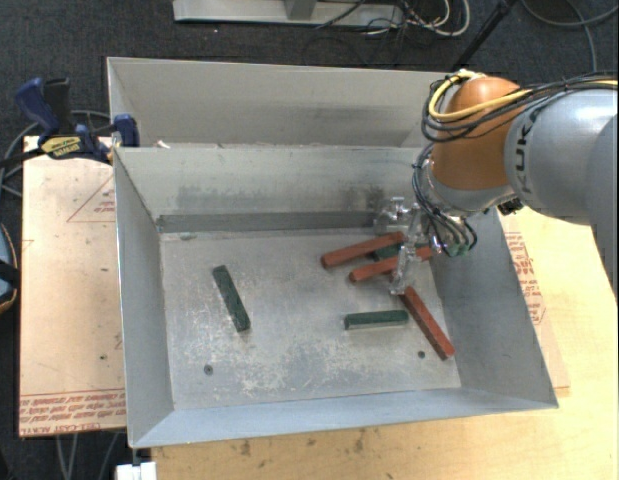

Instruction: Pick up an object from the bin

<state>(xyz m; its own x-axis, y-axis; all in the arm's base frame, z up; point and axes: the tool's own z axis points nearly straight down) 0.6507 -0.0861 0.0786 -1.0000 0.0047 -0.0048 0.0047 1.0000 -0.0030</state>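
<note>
My gripper [402,251] hangs low at the right of the bin, right over a small cluster of red-brown bars. One red-brown bar [357,252] slants out to its left, and a shorter one [372,271] lies just below that. A third red-brown bar [429,325] runs down and to the right from under the gripper. A dark green bar [377,319] lies flat just below the cluster. A bit of dark green shows among the red bars under the gripper.
Another dark green bar [230,298] lies alone at the left of the bin floor. The arm, with its orange dome and cables, reaches in over the right wall. The bin's sloped walls rise close behind and to the right of the gripper.
</note>
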